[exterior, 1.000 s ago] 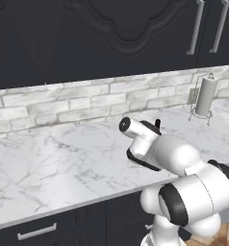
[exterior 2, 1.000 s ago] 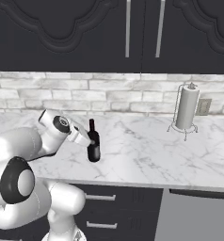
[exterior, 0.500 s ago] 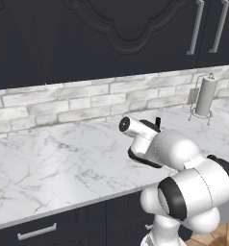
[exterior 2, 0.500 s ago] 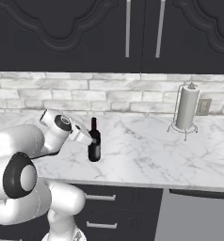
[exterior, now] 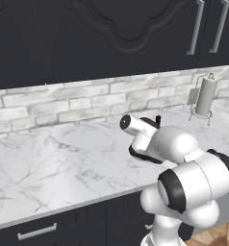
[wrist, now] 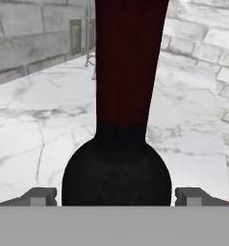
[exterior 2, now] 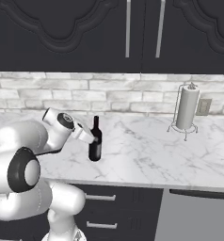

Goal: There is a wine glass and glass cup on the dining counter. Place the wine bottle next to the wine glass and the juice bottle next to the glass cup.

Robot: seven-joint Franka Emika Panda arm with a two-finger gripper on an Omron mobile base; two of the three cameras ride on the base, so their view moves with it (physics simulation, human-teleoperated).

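— Where's the wine bottle (exterior 2: pixel 95 140) now?

— Held in my gripper, just over the white marble bench (exterior 2: pixel 147 150), out in the middle of the top and well apart from the paper towel holder (exterior 2: pixel 186 109) by the brick wall (exterior 2: pixel 109 94). From my hand camera its dark shoulder and dark red neck (wrist: pixel 128 57) rise right in front of me.

— And your fingers (wrist: pixel 116 196)?

— Closed, one tip on each side of the bottle's shoulder (wrist: pixel 116 178). I'm clamped on the bottle, and it moves with my hand. In the view from the right my hand (exterior 2: pixel 85 135) sits level with the upper body of the bottle, just at its left.

— Anything different from a second ago?

— The bottle has shifted a little along with my hand. My hand has stayed against it at the same height. My elbow has swung somewhat, seen from the left side, where the bottle's top (exterior: pixel 158 118) peeks over my wrist.
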